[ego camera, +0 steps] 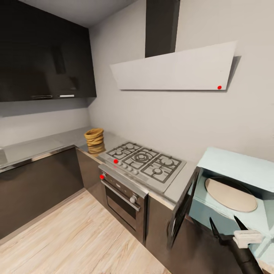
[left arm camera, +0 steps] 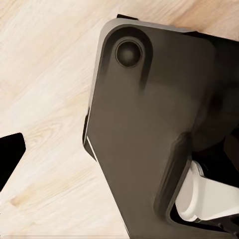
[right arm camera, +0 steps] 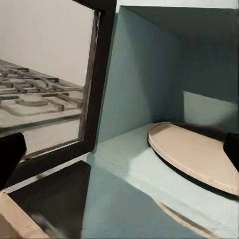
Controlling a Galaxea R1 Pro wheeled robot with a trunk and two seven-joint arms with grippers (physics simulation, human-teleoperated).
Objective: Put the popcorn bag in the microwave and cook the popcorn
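The tan popcorn bag (ego camera: 94, 140) stands upright on the grey countertop (ego camera: 38, 147), in the corner left of the hob. At the right, the pale mint microwave (ego camera: 243, 170) has its dark door (ego camera: 184, 208) swung open. Its round beige turntable (ego camera: 230, 195) is bare. My right gripper (ego camera: 223, 220) hovers open just in front of the microwave's cavity, far from the bag. The right wrist view looks into that cavity (right arm camera: 149, 99) at the turntable (right arm camera: 199, 155). One dark fingertip (left arm camera: 11, 157) of my left gripper shows over the wooden floor, holding nothing.
A grey gas hob (ego camera: 142, 160) sits between the bag and the microwave, above a built-in oven (ego camera: 121, 198). A white hood (ego camera: 175, 70) hangs over it and dark wall cabinets (ego camera: 42, 53) fill the upper left. Light wooden floor (ego camera: 76, 238) lies in front.
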